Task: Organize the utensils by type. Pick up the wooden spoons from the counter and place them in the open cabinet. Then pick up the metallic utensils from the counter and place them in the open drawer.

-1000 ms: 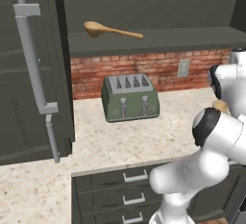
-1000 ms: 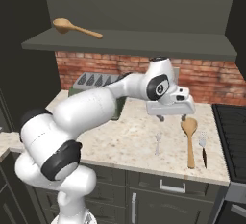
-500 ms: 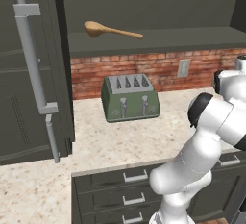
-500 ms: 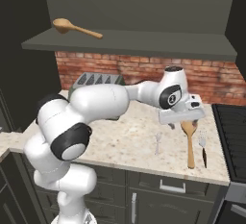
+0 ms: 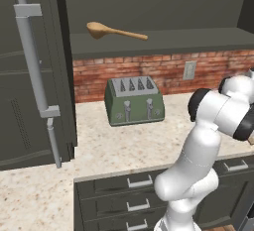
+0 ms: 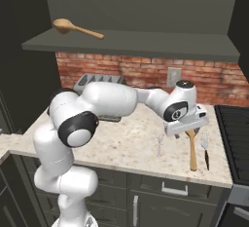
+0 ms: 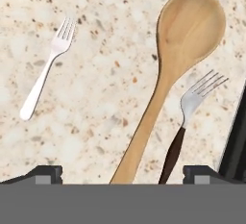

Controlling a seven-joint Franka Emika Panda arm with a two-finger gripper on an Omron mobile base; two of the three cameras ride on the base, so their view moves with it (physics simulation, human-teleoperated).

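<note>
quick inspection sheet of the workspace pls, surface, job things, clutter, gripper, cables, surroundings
surface: beige speckled counter, dry and unmarked.
job's things: one wooden spoon lies on the cabinet shelf; second wooden spoon on the counter, with the dark-handled fork close beside it and the all-silver fork lying apart; cabinet open.
clutter: green toaster at the back of the counter.
grippers: gripper open, hovering over the spoon's handle, holding nothing.
cables: nothing seen.
surroundings: brick backsplash with a wall outlet, black stovetop at the right.
</note>
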